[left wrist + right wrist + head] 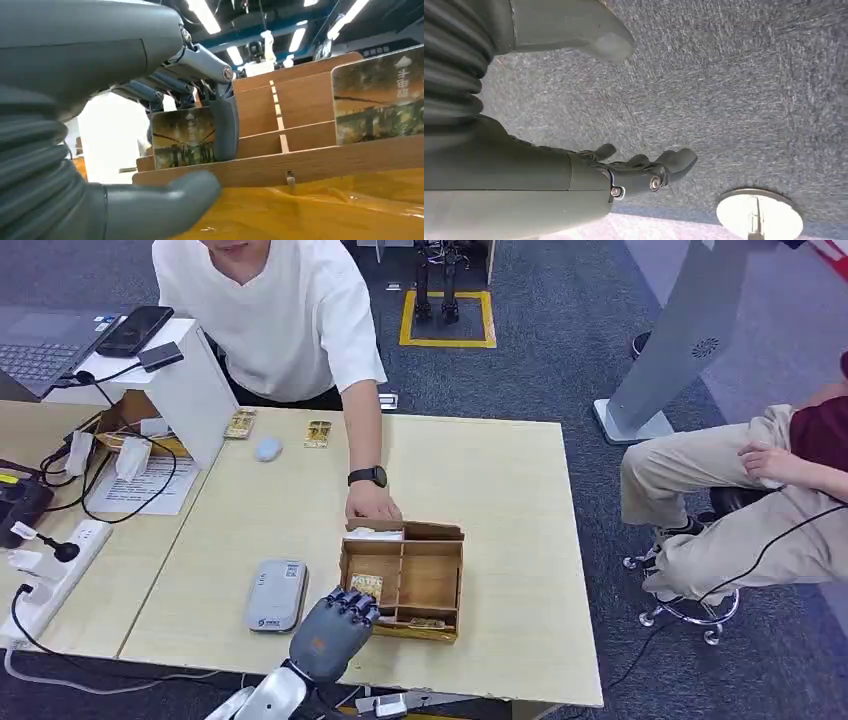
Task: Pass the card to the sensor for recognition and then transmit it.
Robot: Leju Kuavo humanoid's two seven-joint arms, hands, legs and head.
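A wooden divided box (440,533) stands near the table's front edge. A card (366,586) with a yellow-brown picture stands upright in its front left compartment. My left hand (335,625) reaches over the box's near wall. In the left wrist view its fingers (223,125) lie against the card (182,137), while the thumb (165,202) stays outside the wooden wall (310,160). A second card (380,100) stands further along the box. The grey-white sensor (275,595) lies flat to the left of the box. My right hand (639,172) hangs over the carpet, holding nothing.
A person in a white shirt stands behind the table, one hand (372,505) resting at the box's far edge. Two more cards (240,423) and a mouse (267,448) lie at the far side. A white stand (185,385), cables and a power strip (50,575) sit left. Another person (740,490) sits right.
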